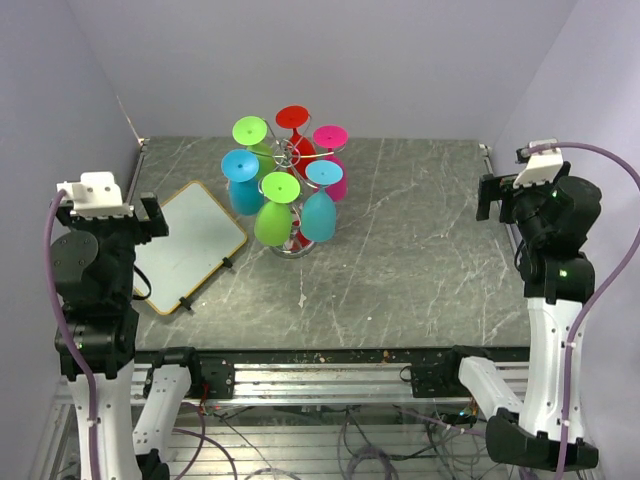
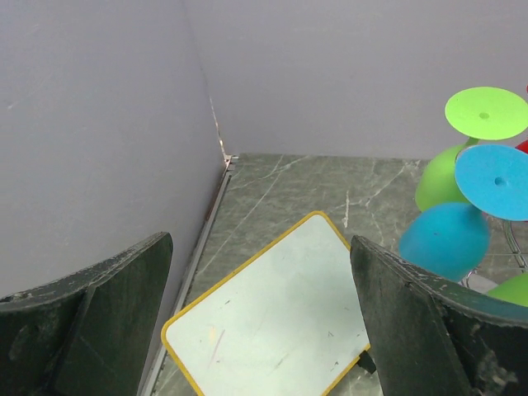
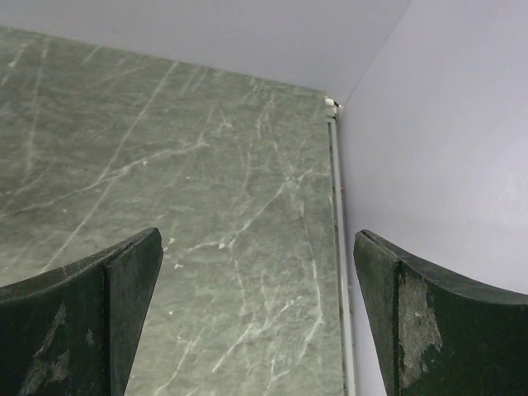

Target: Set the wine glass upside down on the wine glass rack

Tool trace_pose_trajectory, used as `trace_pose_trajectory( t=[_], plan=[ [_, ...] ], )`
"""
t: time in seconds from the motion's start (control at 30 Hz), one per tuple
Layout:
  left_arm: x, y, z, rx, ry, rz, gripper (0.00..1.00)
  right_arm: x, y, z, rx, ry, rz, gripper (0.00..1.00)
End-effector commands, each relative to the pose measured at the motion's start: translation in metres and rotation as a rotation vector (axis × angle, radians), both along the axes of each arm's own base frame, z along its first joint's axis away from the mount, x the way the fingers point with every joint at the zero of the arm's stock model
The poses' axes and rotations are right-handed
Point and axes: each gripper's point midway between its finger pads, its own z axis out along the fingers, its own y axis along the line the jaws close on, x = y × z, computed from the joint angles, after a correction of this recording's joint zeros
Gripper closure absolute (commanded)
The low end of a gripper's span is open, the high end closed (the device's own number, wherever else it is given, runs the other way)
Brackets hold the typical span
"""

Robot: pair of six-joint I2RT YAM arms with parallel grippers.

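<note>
Starting with the wine glass rack [image 1: 288, 152], standing upright toward the back of the surface [image 1: 430, 260]. Hanging from its curled arms, bowls down and feet up: six wine glasses [image 1: 272, 222], with lime, red and magenta round the far side of the rack, and blue, green and pale blue round the near side. Left of the rack and near its base, lying flat: a white board with a yellow rim [image 1: 195, 240]. Farther left of the rack, raised above that board: the left pincer [image 2: 260, 247], fingers spread wide apart, gripping nothing. Well to the right of the rack, also raised off the surface: the right pincer [image 3: 256, 247], spread just as wide, holding nothing, only bare marble and a wall corner showing between its fingers.
</note>
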Motion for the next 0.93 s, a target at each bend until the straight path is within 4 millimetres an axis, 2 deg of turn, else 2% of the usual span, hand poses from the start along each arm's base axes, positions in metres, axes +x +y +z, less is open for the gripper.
trace_pose_trajectory(
  t=[0.0,0.27,0.5,0.9],
  plan=[
    [-0.016,0.005,-0.003,-0.021,0.006,0.031,0.01,-0.018,0.014,0.007,0.035,-0.023,0.062,0.0],
    [-0.013,0.0,-0.021,-0.022,0.022,0.0,0.01,-0.023,-0.002,-0.003,0.042,-0.029,-0.013,0.0],
    [-0.014,-0.001,-0.026,-0.033,0.038,0.002,0.01,-0.022,-0.004,-0.01,0.045,-0.015,-0.009,0.0],
    [-0.003,-0.003,-0.03,-0.03,0.065,-0.016,0.01,-0.015,-0.008,-0.018,0.054,0.007,-0.023,0.0]
  ],
)
